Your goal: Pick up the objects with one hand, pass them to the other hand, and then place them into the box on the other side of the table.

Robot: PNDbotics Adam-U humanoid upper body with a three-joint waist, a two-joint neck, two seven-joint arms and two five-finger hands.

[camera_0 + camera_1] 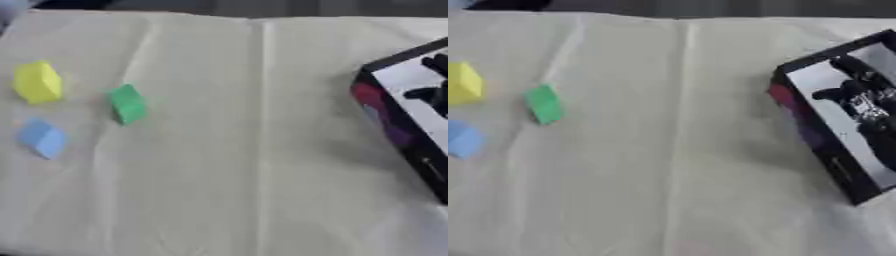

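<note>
Three blocks are lying on the cloth-covered table (227, 150) at the left: yellow block (37, 82), green block (128, 103), blue block (42, 138), each apart from the others. The black box (833, 120) is sitting at the right edge, well apart from them. The right hand is open; the left hand is not showing, so its grip state cannot be told. Judgement: the left hand should be taking the green block first, it being nearest centre, approaching from above.

Both head eyes look down on one cloth-covered table (227, 150).
</note>
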